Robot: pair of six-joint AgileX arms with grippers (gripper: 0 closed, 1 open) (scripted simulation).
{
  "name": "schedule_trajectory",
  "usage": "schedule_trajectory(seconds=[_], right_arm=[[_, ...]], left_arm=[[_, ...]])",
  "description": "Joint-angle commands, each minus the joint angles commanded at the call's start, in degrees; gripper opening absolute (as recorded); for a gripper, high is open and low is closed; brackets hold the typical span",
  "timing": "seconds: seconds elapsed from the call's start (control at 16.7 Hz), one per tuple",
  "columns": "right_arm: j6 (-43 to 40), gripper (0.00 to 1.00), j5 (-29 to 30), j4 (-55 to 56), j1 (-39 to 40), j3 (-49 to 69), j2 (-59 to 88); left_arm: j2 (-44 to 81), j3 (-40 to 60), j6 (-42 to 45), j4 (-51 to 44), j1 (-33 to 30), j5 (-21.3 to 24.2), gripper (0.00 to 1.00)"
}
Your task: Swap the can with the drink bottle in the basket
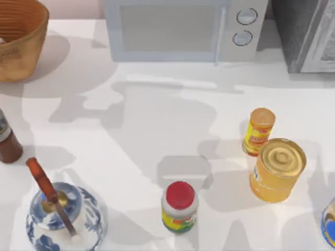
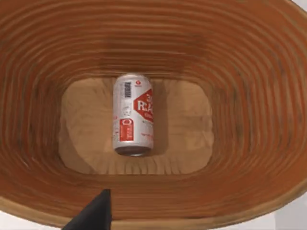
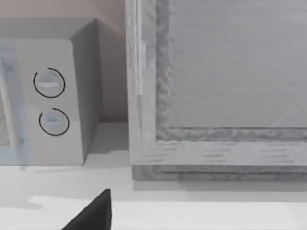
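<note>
I count one basket (image 1: 21, 47), one white-and-red drink can (image 2: 133, 115) lying in it, one dark bottle (image 1: 8, 142), one orange bottle (image 1: 258, 131), one golden tin (image 1: 278, 169), one red-lidded jar (image 1: 179, 207), one blue-and-white vase (image 1: 65, 219) and one microwave (image 1: 183, 29)

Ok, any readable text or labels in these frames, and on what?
"RA": large white letters on the red label of the drink can, which lies in the basket; the rest is unreadable, and there is a barcode.
Orange-yellow bottle, golden tin, red-lidded jar: labels too blurred to read.
</note>
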Motion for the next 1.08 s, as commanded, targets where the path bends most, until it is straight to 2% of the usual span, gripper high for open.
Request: schedule_trajectory(seconds=[0.24,0.48,0.72,1.08], right_arm=[[0.0,1.00,0.0,0.0,0.0,0.0,0.0],[0.0,1.00,0.0,0.0,0.0,0.0,0.0],[0.0,1.00,0.0,0.0,0.0,0.0,0.0],[0.0,1.00,0.0,0.0,0.0,0.0,0.0]], left_arm=[[20.6,19.7,1.4,-8.7,1.7,2.9,1.00],[35.1,33.6,2.3,-14.8,2.8,5.1,1.00],[41.2,39.5,2.7,-17.3,3.2,6.0,1.00],[39.8,41.0,2.8,-17.2,2.5,6.2,1.00]])
